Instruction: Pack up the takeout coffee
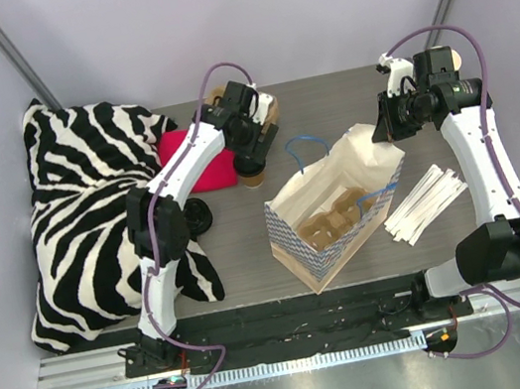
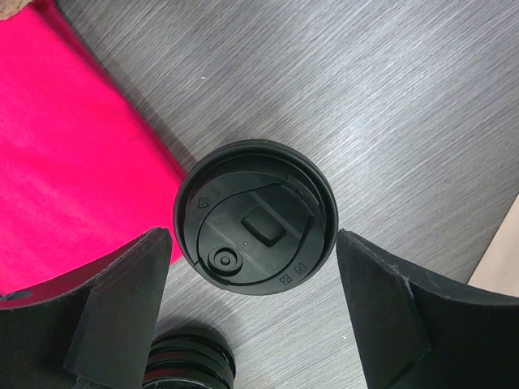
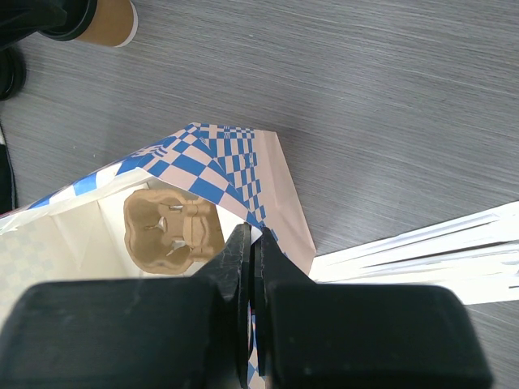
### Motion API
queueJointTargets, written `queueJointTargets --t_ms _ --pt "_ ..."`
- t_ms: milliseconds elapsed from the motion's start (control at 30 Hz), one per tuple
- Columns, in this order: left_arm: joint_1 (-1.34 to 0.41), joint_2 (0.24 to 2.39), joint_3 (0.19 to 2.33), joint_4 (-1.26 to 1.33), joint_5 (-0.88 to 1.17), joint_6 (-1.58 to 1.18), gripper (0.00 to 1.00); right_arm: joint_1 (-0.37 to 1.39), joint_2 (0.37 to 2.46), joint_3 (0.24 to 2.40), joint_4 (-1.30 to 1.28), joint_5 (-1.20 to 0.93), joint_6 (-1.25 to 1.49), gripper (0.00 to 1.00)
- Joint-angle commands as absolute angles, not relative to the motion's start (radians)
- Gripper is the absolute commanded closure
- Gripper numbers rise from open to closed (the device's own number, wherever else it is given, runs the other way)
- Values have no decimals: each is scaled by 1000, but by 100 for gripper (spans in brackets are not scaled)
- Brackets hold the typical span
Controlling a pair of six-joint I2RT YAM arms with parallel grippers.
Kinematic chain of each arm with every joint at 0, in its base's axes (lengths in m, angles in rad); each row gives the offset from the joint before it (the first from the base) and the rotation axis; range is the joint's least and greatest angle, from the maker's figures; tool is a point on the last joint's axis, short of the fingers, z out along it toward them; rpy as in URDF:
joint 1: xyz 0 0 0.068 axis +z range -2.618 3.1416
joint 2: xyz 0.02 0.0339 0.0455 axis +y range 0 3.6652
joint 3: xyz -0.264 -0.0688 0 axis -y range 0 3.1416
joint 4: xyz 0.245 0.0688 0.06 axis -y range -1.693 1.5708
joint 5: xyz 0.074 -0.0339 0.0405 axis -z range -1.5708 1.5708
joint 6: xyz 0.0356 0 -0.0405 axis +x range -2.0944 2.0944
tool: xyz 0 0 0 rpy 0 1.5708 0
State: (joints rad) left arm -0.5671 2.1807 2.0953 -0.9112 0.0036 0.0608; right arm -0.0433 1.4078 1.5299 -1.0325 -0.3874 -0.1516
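The takeout coffee (image 1: 253,175) is a tan paper cup standing upright on the table, and its black lid (image 2: 253,217) fills the left wrist view. My left gripper (image 1: 251,154) hangs open just above it. One finger (image 2: 122,308) is to the left of the lid and the other to the right, neither touching. The cup's tan side (image 3: 105,20) shows at the right wrist view's top left. My right gripper (image 3: 253,235) is shut on the rim of the blue-checked paper bag (image 1: 338,206), holding its mouth open. A brown cup carrier (image 3: 170,235) lies inside.
A pink cloth (image 1: 198,157) lies left of the cup, next to a zebra-print pillow (image 1: 92,214). A black round lid-like object (image 2: 186,361) sits near the left fingers. White wrapped sticks (image 1: 427,197) lie right of the bag. Tan objects (image 1: 270,107) stand behind the left gripper.
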Motion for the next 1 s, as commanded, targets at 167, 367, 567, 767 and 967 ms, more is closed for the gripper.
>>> queueJointTargets --t_ms 167,367,567,767,967 --pt "-561 2187 2082 -902 12 72 14 -48 1416 1555 -1043 -394 -160 99" --pt "-561 2194 2075 -899 9 74 16 -48 1417 1557 -1043 -397 -160 99" --pt "-561 2201 2072 -900 12 75 17 -48 1419 1557 -1043 -399 -160 99" --pt "-561 2204 2066 -896 14 75 18 -48 1419 1555 -1042 -399 -160 99" --pt "-561 2210 2066 -902 14 80 20 -48 1419 1557 -1042 -400 -160 99"
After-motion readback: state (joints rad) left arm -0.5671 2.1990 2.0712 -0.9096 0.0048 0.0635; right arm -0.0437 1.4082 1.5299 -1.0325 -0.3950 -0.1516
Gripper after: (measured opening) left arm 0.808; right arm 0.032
